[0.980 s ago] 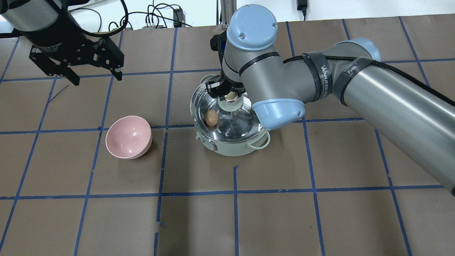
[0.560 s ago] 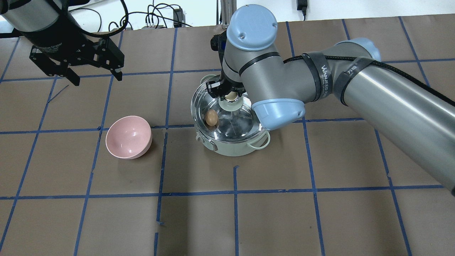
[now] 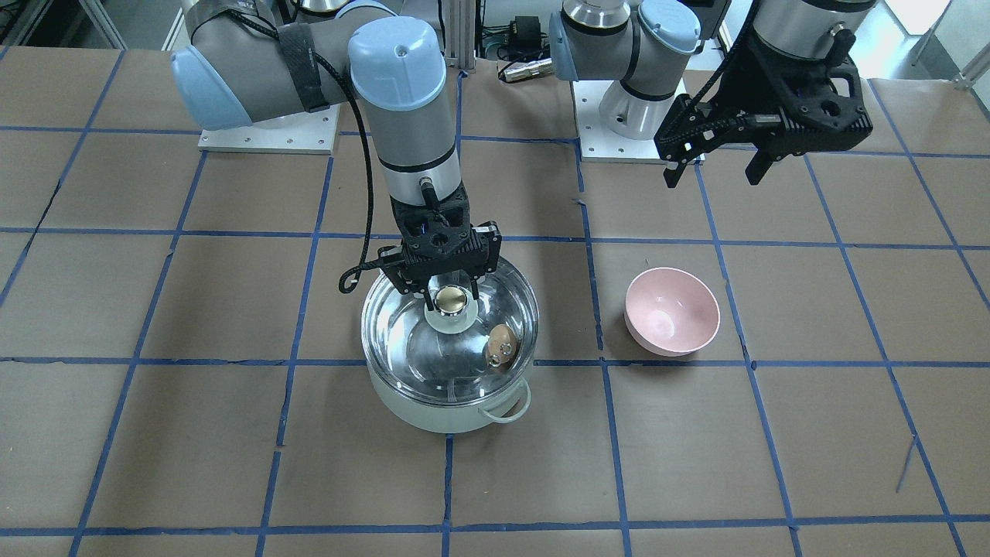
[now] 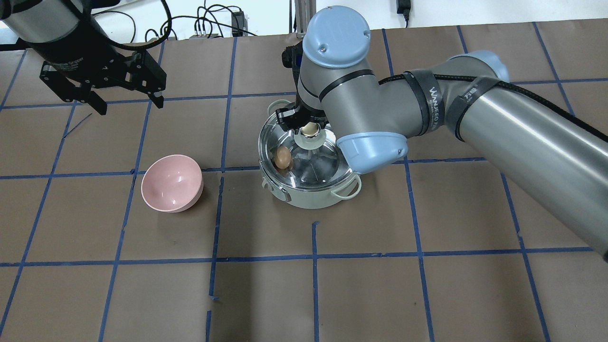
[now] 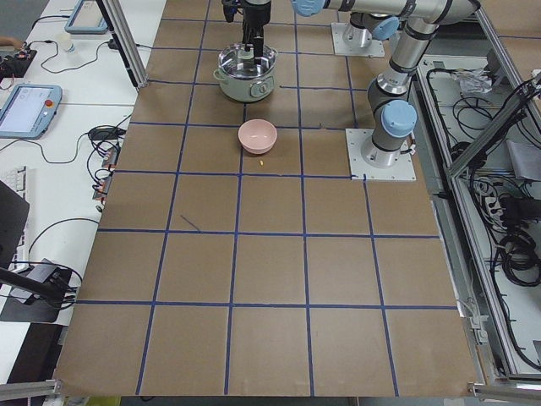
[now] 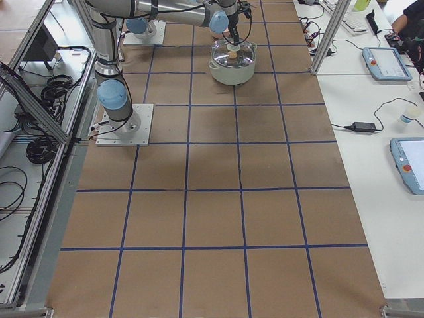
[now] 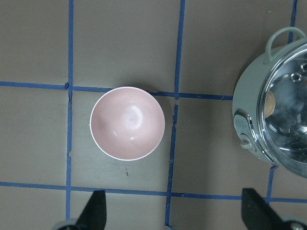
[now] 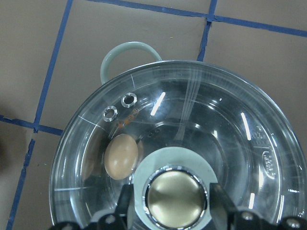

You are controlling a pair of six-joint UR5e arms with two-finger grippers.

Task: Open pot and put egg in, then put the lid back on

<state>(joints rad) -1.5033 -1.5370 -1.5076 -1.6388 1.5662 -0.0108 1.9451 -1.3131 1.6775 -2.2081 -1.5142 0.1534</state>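
Table [image 4: 380, 294]: covered in brown paper and gridded with blue tape.

Right arm [image 4: 475, 109]: reached in across the table, with its wrist turned straight down over the pot.

Left arm [image 4: 52, 28]: held high above the table on its own side, well apart from the pot.

Pot [image 3: 433, 414]: mint green, stood upright on the table near the middle. One loop handle is seen toward the operators' side and one toward the robot.

Lid [image 3: 418, 348]: clear glass, laid over the pot mouth and level. It appears seated on the rim, though full seating is not confirmed.

Pink bowl [image 4: 172, 183]: upright on the table to the robot's left of the pot, near it but not touching. It is framed directly below the left wrist camera.

Left gripper [image 4: 130, 107]: fingers spread wide, nothing held.

Right gripper [image 3: 451, 298]: lowered onto the lid centre, one finger set on each side of the knob [image 8: 176, 200] and close against it. Whether the knob is actually pinched cannot be told, as only thin slivers are seen between the fingers and the gold cap.

Egg [image 3: 500, 344]: tan, lying inside the pot under the glass, off centre on the side nearest the bowl.
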